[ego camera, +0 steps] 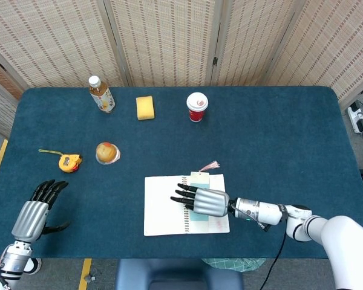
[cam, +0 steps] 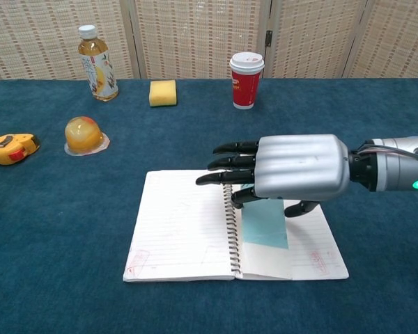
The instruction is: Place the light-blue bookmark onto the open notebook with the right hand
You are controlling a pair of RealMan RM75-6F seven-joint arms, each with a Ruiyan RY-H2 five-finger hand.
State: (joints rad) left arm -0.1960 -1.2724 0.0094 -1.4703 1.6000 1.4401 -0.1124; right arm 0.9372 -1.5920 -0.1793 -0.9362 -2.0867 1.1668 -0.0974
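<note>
Over notebook [cam: 181, 226] | right robot hand [cam: 292, 167] | pinching light-blue bookmark [cam: 265, 224], other fingers extended | bookmark touching page

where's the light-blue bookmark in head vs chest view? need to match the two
Head view: the light-blue bookmark lies on the open notebook's right page just right of the spiral, its top end poking out beyond the right hand, pink tassel at the page's top edge.
Chest view: the bookmark shows below the right hand, on the right page beside the spiral.
Shared landmark: the red paper cup stands beyond the notebook.
</note>
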